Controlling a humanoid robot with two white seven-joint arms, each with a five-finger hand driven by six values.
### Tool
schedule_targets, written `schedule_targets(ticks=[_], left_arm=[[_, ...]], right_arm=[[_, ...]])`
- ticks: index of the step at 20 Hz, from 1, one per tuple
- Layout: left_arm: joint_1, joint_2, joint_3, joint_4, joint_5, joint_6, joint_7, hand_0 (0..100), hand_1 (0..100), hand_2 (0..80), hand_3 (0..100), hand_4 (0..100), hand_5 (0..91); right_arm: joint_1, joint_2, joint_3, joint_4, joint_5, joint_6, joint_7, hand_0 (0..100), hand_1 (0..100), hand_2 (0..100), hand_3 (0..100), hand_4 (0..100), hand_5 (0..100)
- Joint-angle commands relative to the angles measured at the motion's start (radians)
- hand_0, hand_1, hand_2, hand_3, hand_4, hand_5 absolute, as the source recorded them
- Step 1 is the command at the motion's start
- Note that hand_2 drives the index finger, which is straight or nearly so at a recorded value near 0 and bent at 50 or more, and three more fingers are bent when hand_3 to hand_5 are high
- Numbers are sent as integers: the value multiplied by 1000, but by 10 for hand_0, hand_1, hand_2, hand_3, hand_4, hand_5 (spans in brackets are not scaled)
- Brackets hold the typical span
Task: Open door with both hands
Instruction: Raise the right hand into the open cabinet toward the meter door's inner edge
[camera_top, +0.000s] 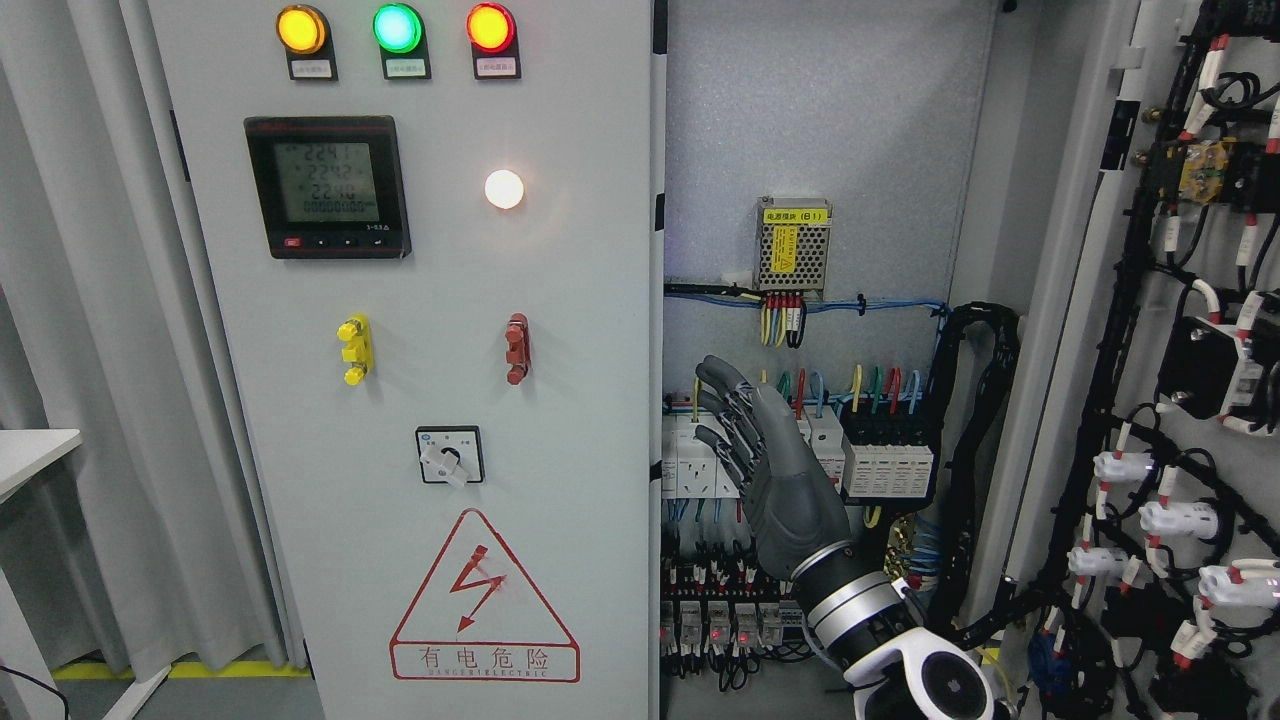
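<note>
The closed door (420, 400) carries a red warning triangle (484, 596) reading "有电危险". Its meter display (328, 182) shows what looks like 224-odd values, digits unclear. The power supply's yellow label (795, 215) ends in "(B1)".

R hand (765, 460) (fingers straight) raised inside cabinet, beside left door (420, 350); right door (1180, 350) open.

A pale grey cabinet door (420, 300) serves as the landmark. Along its top sit amber (301, 29), green (397, 27) and red-orange (490, 27) lamps. Below them is a black meter (328, 186) with a grey-green display, and to its right a glowing white light (504, 189). Lower down are a yellow handle (354, 349), a dark red handle (517, 348), and a red-outlined triangle warning sign (484, 600) with a red lightning bolt. To the right of the door, a dark grey hand (775, 470) shows against multicoloured wires (850, 385).
</note>
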Motion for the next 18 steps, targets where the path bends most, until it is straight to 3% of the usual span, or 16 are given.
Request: schedule_targets(ticks=[1, 3, 10, 13, 17, 18], left_arm=[[24, 24, 0, -9, 0, 1, -1, 288, 0, 27, 28, 33, 0], [24, 24, 0, -9, 0, 1, -1, 288, 0, 27, 28, 33, 0], [24, 24, 0, -7, 0, 1, -1, 288, 0, 27, 27, 33, 0], [27, 26, 0, -7, 0, 1, -3, 288, 0, 27, 27, 34, 0], [24, 24, 0, -9, 1, -1, -6, 288, 0, 27, 28, 34, 0], [24, 26, 0, -9, 1, -1, -6, 288, 0, 28, 28, 34, 0]], right_arm=[[-52, 0, -27, 141, -23, 2, 26, 218, 0, 0, 0, 0, 0], [-53, 0, -48, 157, -57, 5, 32, 218, 0, 0, 0, 0, 0], [-79, 0, -36, 180, -121, 45, 41, 218, 0, 0, 0, 0, 0], [-107, 0, -38, 192, -180, 76, 90, 218, 0, 0, 0, 0, 0], [-111, 0, -39, 192, -181, 80, 107, 218, 0, 0, 0, 0, 0], [-111, 0, -41, 194, -181, 82, 135, 218, 0, 0, 0, 0, 0]])
